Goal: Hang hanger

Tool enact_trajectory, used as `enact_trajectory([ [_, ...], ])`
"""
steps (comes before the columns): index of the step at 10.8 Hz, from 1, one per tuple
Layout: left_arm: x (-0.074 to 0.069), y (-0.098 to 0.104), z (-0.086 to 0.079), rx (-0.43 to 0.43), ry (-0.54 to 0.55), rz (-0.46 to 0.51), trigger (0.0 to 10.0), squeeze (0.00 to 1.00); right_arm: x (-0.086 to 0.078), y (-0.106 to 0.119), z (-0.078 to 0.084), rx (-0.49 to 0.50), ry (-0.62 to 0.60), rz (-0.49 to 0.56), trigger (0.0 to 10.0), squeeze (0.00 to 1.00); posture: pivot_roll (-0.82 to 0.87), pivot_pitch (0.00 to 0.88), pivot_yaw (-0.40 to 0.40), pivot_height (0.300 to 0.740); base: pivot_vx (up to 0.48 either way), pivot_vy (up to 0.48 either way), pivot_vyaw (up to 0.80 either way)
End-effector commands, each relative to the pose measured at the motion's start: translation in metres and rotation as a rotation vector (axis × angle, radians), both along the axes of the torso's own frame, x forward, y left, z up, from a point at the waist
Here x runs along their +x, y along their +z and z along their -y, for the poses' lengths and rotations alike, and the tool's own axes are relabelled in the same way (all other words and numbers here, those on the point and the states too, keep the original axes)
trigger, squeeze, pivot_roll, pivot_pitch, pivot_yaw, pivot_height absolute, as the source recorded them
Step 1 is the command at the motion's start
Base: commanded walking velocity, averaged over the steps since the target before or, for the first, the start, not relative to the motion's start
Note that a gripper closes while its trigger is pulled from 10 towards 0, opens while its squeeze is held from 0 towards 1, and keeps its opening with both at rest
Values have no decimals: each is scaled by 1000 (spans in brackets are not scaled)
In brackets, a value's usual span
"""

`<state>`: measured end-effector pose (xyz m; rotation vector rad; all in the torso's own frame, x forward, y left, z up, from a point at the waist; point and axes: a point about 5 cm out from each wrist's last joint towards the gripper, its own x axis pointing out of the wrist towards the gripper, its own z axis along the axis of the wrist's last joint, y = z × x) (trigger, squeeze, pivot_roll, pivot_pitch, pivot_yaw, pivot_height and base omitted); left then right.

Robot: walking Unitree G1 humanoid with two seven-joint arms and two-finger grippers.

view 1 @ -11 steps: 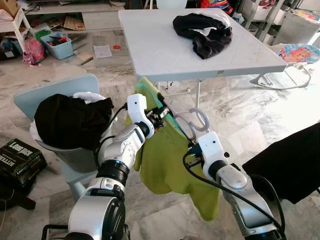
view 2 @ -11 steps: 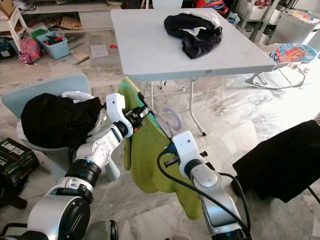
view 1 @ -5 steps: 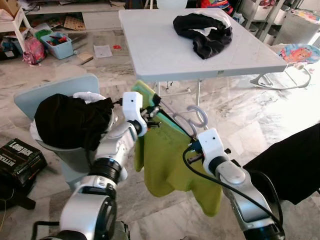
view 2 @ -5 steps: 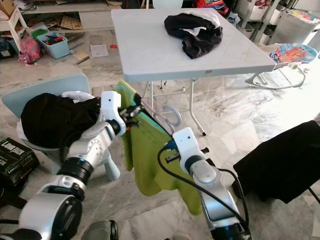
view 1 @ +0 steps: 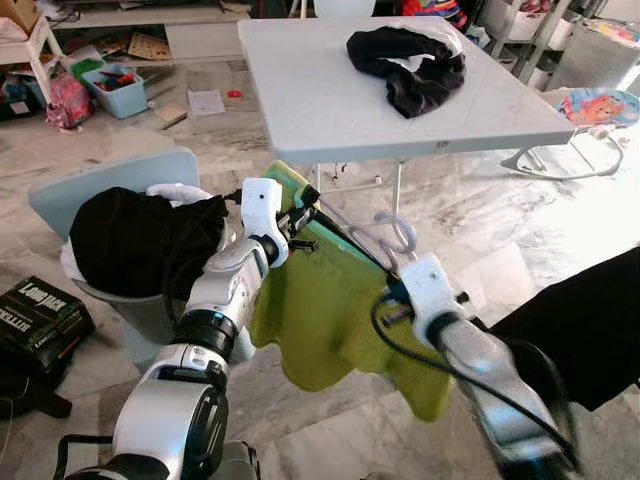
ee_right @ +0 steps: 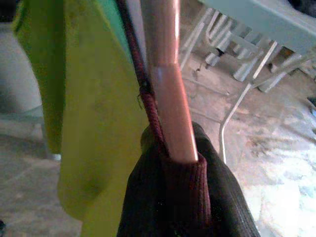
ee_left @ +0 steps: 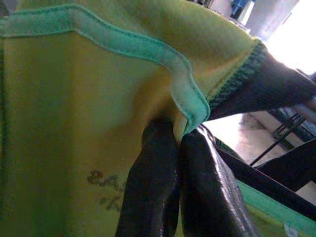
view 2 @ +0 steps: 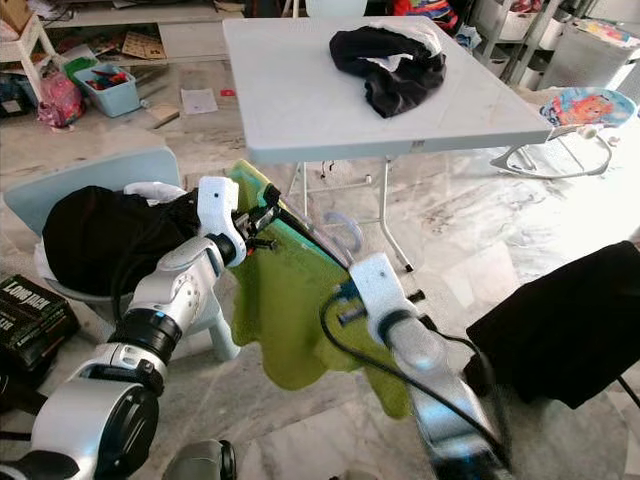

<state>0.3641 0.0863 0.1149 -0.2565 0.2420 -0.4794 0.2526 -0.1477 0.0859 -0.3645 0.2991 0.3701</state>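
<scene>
**Two pincers putting a hanger into a shirt**

The hanger (view 1: 385, 235), a thin rod frame with a pale, translucent looped hook, is held in the air between the two arms, in front of the white table (view 1: 300, 100) and beside a pale blue chair (view 1: 100, 190). A lime-green shirt (view 1: 320, 310) with a mint-green ribbed trim hangs from the two pincers, with the hanger only partly in its neck; the knit looks soft and limp and hangs in loose folds below the bar. The left pincer (ee_left: 178, 143) is closed tight, its smooth black fingers (ee_left: 148, 187) nipping the trimmed edge of the shirt at one end of the hanger. The right pincer (ee_right: 170, 153) is closed on the other end of the hanger, where a smooth pale bar meets a dark maroon knit edge; this arm is blurred in the eye views.

No rail or hook to receive the hanger can be seen, so the step in hand is judged to be working the hanger into the shirt. To do it well, both grips should keep level so the limp cloth does not slide off the bar, and the looped hook should be kept upward and free of fabric. The left grip holds cloth more than rod, so pulling the ends apart risks dragging the shirt off.

Black garments lie heaped on the chair (view 1: 140, 240) and on the table (view 1: 405, 60). The floor (view 1: 560, 230) is glossy marble.
</scene>
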Motion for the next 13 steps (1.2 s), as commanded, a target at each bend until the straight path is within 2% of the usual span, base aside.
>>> enact_trajectory([
  [1,17,28,-67,62,251,112,0,0,-22,-7,48,-75,-102,-42,10000,0,-119,0,-59,740,0,0,0],
  [3,16,28,-68,60,244,116,0,0,-48,-16,80,-162,-144,-104,10000,0,-131,0,-57,740,0,0,0],
  [4,16,27,-64,51,221,109,0,0,-56,-16,92,-195,-180,-123,10000,0,-135,0,-56,740,0,0,0],
  [5,15,24,-59,55,210,102,0,0,-62,-14,98,-200,-176,-118,10000,0,-142,0,-54,740,0,0,0],
  [7,14,22,-50,48,175,94,0,0,-61,-7,98,-173,-146,-75,10000,0,-146,0,-51,740,0,0,0],
  [8,13,18,-46,42,162,81,0,0,-51,4,90,-102,-130,-1,10000,0,-147,0,-50,740,0,0,0],
  [9,12,16,-46,38,170,70,0,0,-47,12,83,-61,-89,47,10000,0,-146,0,-52,740,0,0,0],
  [10,13,16,-52,23,199,62,0,0,-44,24,83,-47,-52,114,10000,0,-148,0,-55,740,0,0,0],
  [11,15,19,-63,12,234,62,0,0,-45,26,99,-70,-89,127,10000,0,-148,0,-55,740,0,0,0],
  [12,16,19,-71,16,255,59,0,0,-52,25,111,-96,-80,125,10000,0,-149,0,-55,740,0,0,0],
  [13,16,19,-72,15,255,59,0,0,-61,23,119,-134,-42,117,10000,0,-151,0,-53,740,0,0,0],
])
